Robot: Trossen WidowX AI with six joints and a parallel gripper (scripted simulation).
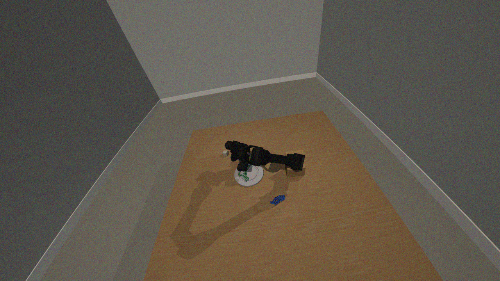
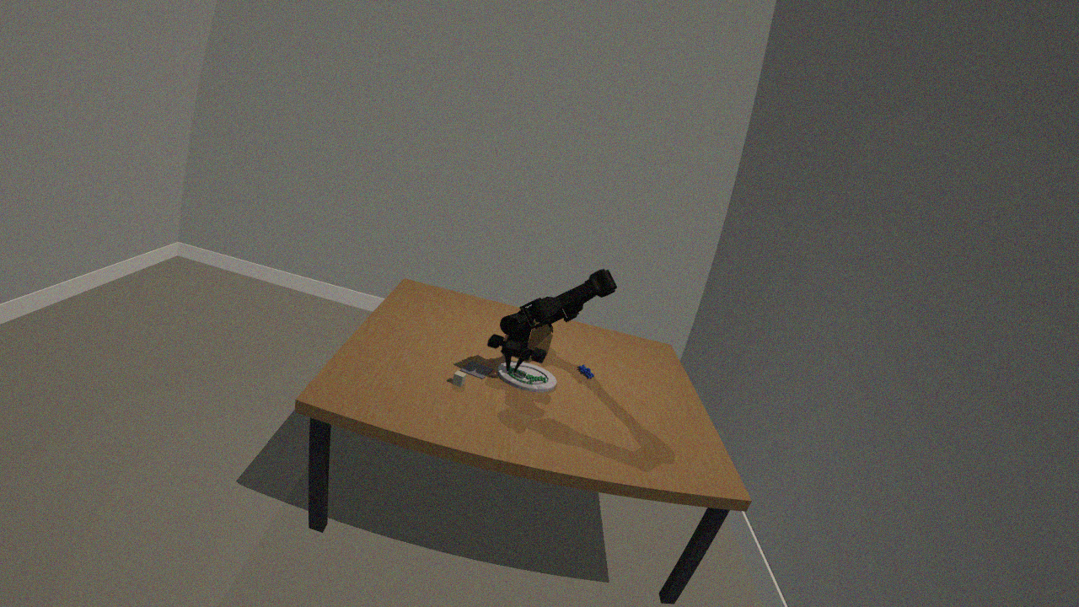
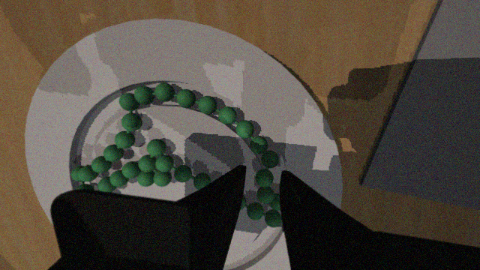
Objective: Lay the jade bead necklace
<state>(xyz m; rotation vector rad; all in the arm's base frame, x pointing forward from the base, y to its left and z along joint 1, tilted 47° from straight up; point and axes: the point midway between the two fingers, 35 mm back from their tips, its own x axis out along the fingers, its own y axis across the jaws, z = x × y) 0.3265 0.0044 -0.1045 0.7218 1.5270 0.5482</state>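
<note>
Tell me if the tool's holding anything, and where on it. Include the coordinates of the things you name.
It can't be told: beads of the jade necklace (image 1: 245, 176) (image 2: 536, 378) (image 3: 163, 91) show between the tool's (image 1: 240, 162) (image 2: 512, 370) (image 3: 264, 169) fingertips, but no firm hold is visible.

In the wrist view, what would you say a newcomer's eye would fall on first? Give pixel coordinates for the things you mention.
Probably the green bead necklace (image 1: 243, 175) (image 2: 537, 379) (image 3: 163, 91), bunched at the left inside the round bead board (image 1: 258, 180) (image 2: 540, 382) (image 3: 169, 41), with one run of beads curving along the groove's upper side. Next would come the two black fingers reaching up from the bottom edge, with several beads in the gap between their tips.
</note>
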